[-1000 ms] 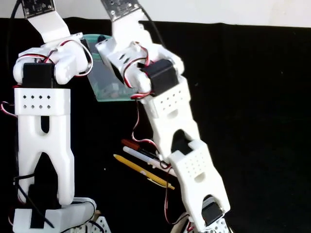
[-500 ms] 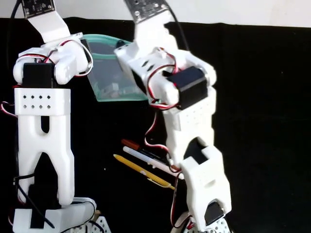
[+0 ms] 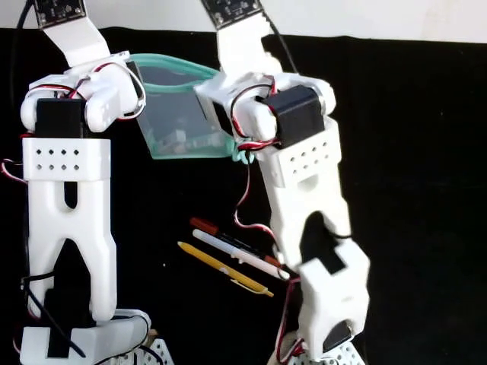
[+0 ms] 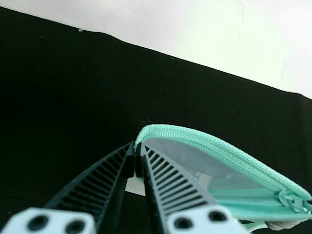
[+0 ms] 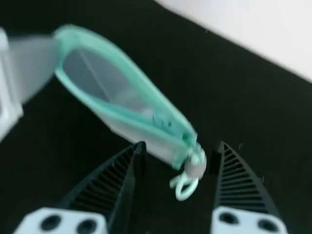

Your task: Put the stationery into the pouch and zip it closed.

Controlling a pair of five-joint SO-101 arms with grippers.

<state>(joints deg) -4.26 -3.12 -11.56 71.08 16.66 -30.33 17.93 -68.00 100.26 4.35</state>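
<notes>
**Caution.** The right pincer [image 5: 180,146] may close on pouch fabric instead of the zip pull [image 5: 187,178]. The pull hangs loose between the jaws, right at the pouch corner, and a grip on fabric will not move the slider. A hard tug may also drag the pouch [image 4: 214,165] out of the left pincer [image 4: 137,148], which grips only the thin end of the zip edge. Closing the zip now would shut the stationery out, so load first.

**Right pincer.** The jaws are wide apart and hold nothing. The pull and the pouch corner lie between them. You cannot tell whether either jaw touches them.

**Left pincer.** The jaws are together, clamped on the opposite end of the pouch.

**Pouch.** It is held between the two arms at the far side of the desk [image 3: 411,152], with its mouth gaping.

**Pens** [image 3: 224,251]. Three lie side by side on the desk, nearer the arm bases and well apart from the pouch. Judge the loading step as not yet done.
</notes>
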